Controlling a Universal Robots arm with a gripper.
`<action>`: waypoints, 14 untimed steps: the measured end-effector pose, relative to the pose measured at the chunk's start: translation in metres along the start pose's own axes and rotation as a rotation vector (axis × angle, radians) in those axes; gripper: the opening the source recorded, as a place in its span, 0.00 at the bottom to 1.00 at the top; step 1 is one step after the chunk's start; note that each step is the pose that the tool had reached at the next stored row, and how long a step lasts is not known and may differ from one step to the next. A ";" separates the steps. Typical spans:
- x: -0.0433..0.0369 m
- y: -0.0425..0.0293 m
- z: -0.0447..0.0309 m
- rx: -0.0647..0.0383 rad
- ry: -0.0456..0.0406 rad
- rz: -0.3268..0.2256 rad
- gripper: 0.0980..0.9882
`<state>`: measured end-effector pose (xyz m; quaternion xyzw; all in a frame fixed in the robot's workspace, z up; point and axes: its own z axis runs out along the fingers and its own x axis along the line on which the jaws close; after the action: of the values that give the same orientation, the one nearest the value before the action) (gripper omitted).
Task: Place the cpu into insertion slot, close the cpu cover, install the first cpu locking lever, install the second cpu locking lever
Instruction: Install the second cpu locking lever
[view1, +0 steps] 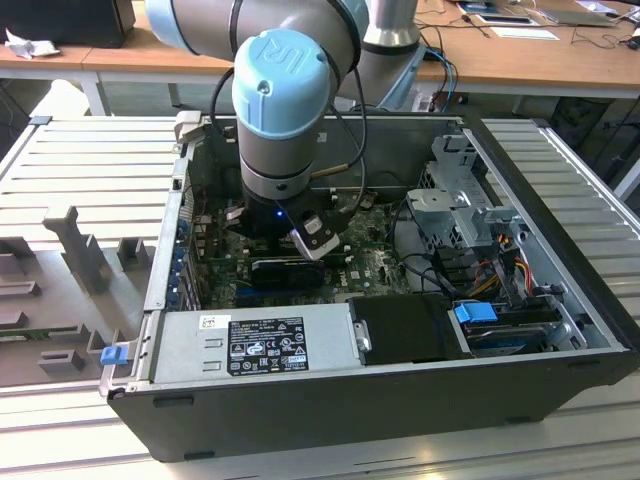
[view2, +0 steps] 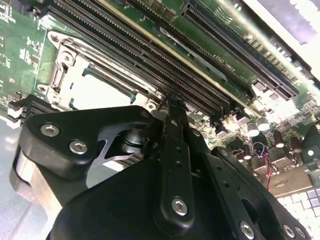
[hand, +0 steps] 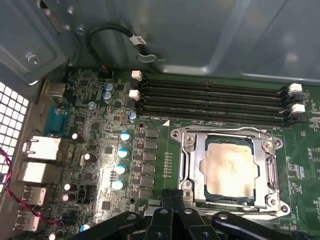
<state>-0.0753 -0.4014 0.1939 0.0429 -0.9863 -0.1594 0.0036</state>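
Already the cpu (hand: 231, 169) is sitting in the insertion slot (hand: 187, 141), just beyond the closed, empty fingers (hand: 172, 200); pressing off-centre risks scraping the cpu cover (hand: 227, 132).

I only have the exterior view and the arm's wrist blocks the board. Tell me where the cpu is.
Observer: The cpu lies flat in the insertion slot, pale metal top up, as the first wrist view shows.
Operator: Report the cpu cover.
Observer: The cpu cover lies down around the chip, its window framing the metal top.
Operator: Give me the gripper's place against the socket.
Observer: The gripper sits at the socket's edge, on the side away from the memory slots; its fingertips meet there, holding nothing that I can see.
Operator: Say what lies beyond the socket.
Observer: Four long dark memory slots run side by side along it, with nothing plugged in.
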 end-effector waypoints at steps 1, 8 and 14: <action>0.0001 -0.0001 0.0004 -0.001 0.0001 0.000 0.01; -0.0003 0.0050 -0.0134 -0.002 0.0000 0.000 0.01; -0.0003 0.0078 -0.0213 -0.001 0.0015 0.001 0.01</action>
<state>-0.0752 -0.4007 0.2166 0.0427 -0.9862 -0.1597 0.0044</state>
